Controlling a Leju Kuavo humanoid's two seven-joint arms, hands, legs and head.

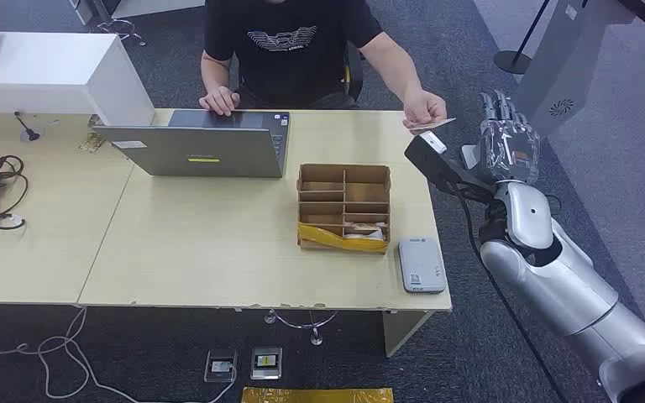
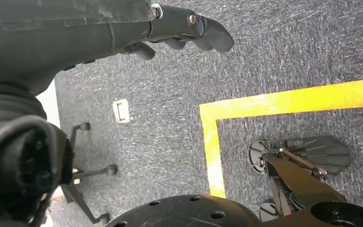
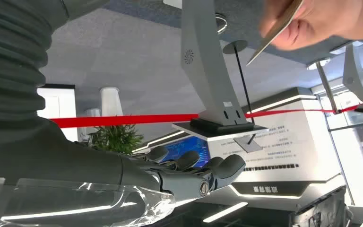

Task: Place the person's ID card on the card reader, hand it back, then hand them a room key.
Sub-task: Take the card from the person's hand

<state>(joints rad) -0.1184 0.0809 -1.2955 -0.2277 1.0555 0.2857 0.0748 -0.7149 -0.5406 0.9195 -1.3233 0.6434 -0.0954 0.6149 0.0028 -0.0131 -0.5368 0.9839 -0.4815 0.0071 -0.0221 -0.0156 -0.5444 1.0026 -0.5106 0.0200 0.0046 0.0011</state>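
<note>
Head view is showing the very start of the job: a person [image 1: 294,50] sitting across the table [image 1: 210,243] is holding out the ID card [image 1: 431,126] in one hand [image 1: 422,109], past the far right corner of the table. The robot's right hand [image 1: 508,143] is waiting near it, raised with its fingers [image 3: 203,175] spread and nothing in them, not yet touching the card (the right wrist view is catching the card's edge apart from those fingers). The left hand [image 2: 189,30] is hanging over the floor, its fingers loosely bent around nothing. The card reader [image 1: 422,264] is lying bare at the near right corner of the table, just beside a cardboard box [image 1: 343,207] with compartments, where the room keys are probably sitting, though I cannot tell. So nothing is finished yet: taking the card, reading it, returning it and giving a key are all still ahead.
</note>
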